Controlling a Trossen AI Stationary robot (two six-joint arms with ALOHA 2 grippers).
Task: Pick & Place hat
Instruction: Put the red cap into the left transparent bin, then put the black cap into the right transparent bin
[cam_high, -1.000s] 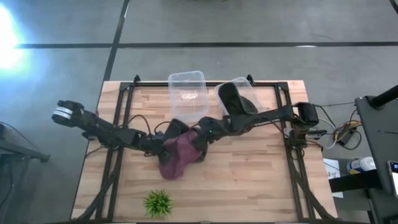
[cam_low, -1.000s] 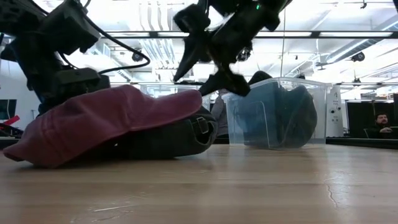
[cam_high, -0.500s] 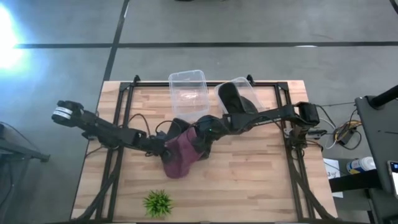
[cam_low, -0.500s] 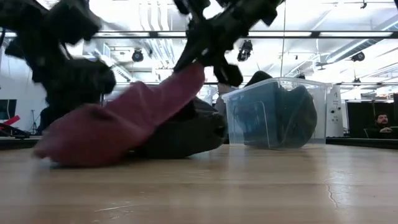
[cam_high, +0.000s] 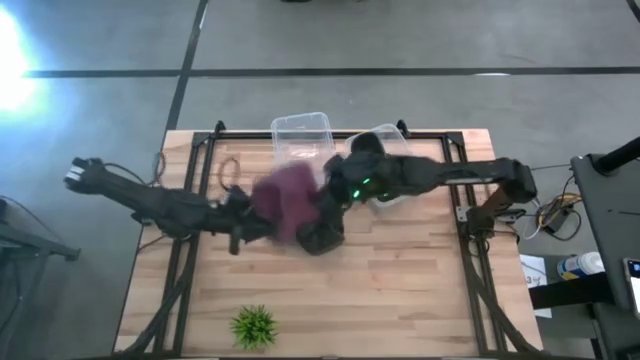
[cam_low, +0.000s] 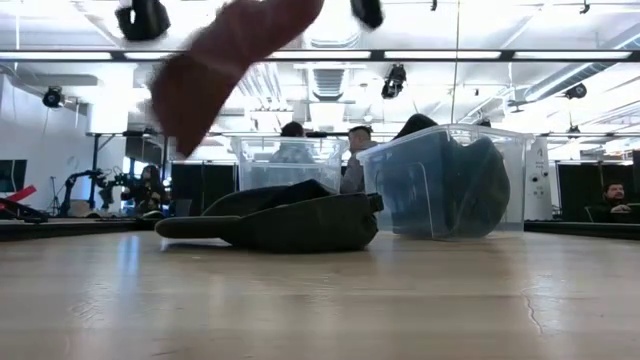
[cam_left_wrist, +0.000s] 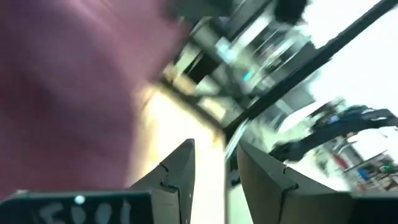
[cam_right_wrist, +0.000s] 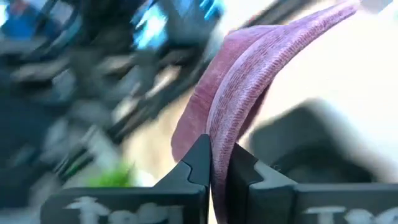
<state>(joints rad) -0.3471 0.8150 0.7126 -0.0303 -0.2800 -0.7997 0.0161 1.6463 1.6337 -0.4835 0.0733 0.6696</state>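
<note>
The right jaws (cam_right_wrist: 216, 163) are clamped on the edge of the maroon hat (cam_right_wrist: 249, 81), which hangs in the air above the desk (cam_high: 400, 280), just in front of the empty bin (cam_high: 301, 140). The left jaws (cam_left_wrist: 214, 171) stand slightly parted with nothing between them, just beside the hat (cam_high: 284, 195) on its left. A dark hat (cam_low: 290, 220) lies flat on the desk below, near a second bin (cam_low: 450, 180) that holds another dark hat (cam_high: 372, 152). A small plant (cam_high: 253, 325) sits at the near edge.
</note>
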